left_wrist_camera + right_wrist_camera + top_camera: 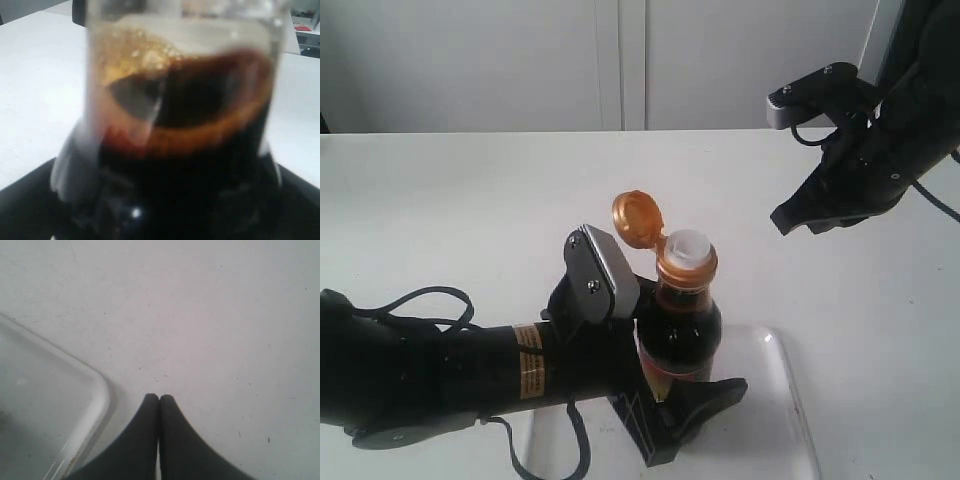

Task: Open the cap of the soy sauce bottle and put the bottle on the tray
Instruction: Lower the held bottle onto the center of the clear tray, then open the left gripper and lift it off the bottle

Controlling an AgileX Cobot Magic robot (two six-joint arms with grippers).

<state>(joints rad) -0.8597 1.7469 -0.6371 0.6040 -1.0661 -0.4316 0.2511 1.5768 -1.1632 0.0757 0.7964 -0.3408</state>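
At the near left of the exterior view, the left arm lies low across the white counter point(470, 190), reaching rightward. Its left tool point(665, 415) is open around the lower body of the soy sauce bottle point(682, 330), with 1 dark finger point(705, 400) showing in front of the label. The left wrist view is filled by the blurred glass and dark brown liquid of the bottle point(190, 150), close up between the black parts of the tool.

The bottle stands upright near the middle of the scene, over the middle of the clear tray point(775, 400); whether its base touches the tray floor cannot be told, since the tool hides it. The golden-orange cap point(636, 219) is flipped open, tilted back to the left on its hinge, leaving the white pour spout point(686, 247) uncovered above the matching collar.

The tray runs to the right of the bottle along the near edge, its rounded far-right corner visible.

At the far right, the right tool point(790, 218) hangs above the counter, well apart from the bottle. In the right wrist view its 2 black fingertips point(150, 410) are pressed together with nothing between them, beside a rounded corner of the tray point(102, 390).
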